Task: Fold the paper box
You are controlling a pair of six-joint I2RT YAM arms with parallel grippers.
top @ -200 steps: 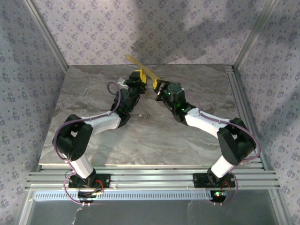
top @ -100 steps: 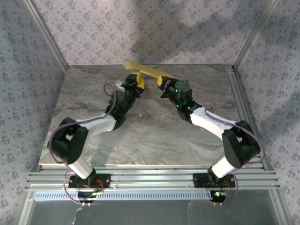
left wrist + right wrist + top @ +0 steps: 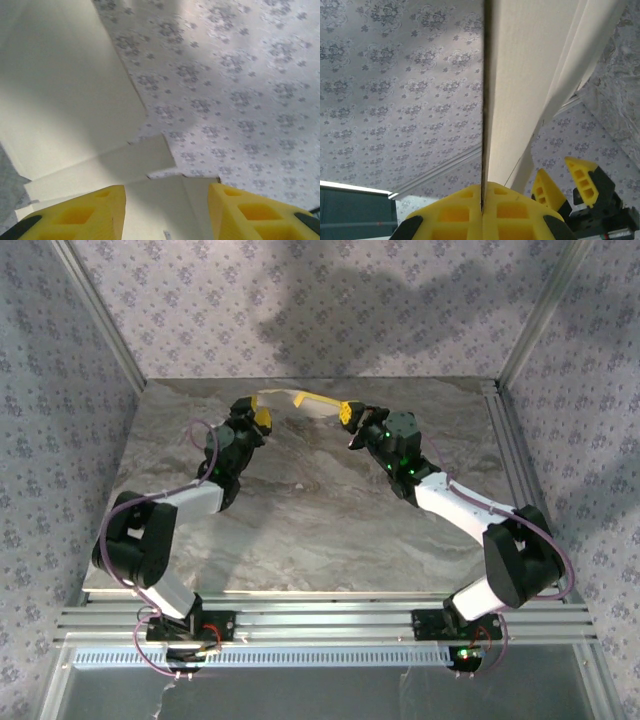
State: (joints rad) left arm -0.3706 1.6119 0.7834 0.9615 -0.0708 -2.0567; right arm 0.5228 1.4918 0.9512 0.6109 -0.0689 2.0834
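The paper box (image 3: 300, 398) is an unfolded sheet of thin card, yellow on one face and cream on the other, held up above the far middle of the table. My right gripper (image 3: 347, 415) is shut on its right end; in the right wrist view the card (image 3: 530, 75) runs edge-on out of the pressed-together fingertips (image 3: 482, 207). My left gripper (image 3: 261, 420) is at the sheet's left end. Its yellow fingers (image 3: 75, 215) stand wide apart, with cream flaps (image 3: 65, 100) lying between them, not pinched. The left gripper's fingers (image 3: 547, 190) also show beyond the card.
The grey marble table (image 3: 320, 520) lies below, with patterned fabric walls (image 3: 350, 300) at the back and sides. Slanted aluminium posts (image 3: 100, 315) stand at the back corners. Aluminium rails (image 3: 320, 620) run along the near edge by the arm bases.
The left gripper has opened and swung left and down. The right gripper has moved a little right, and the sheet now lies flatter between the two.
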